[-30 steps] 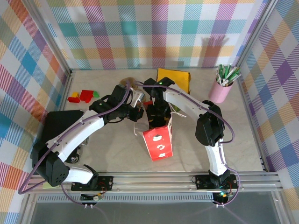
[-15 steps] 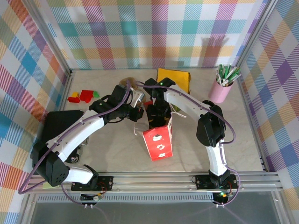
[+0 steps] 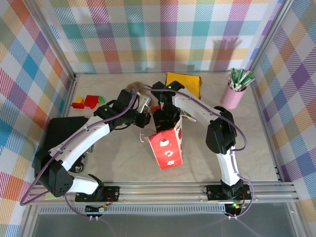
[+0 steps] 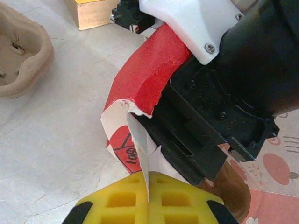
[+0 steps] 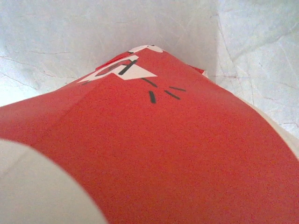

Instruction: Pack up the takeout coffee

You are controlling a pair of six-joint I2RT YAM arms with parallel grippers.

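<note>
While your left hand [image 4: 147, 201] is clenched on the white-lined edge of the red paper bag [image 3: 165, 152], its yellow pads [image 4: 117, 201] pinching the paper between them, your right hand [image 3: 166, 120] sits at the bag's open mouth. You cannot tell whether that right hand is released or grasping; its wrist view faces red paper close up. The bag stands tilted on the pale surface [image 3: 123, 163], between your two arms. Whether the takeout coffee is inside the bag cannot be told. A brown pulp tray [image 4: 21, 51] lies near the bag, and a yellow box [image 3: 183, 83] sits beyond it.
</note>
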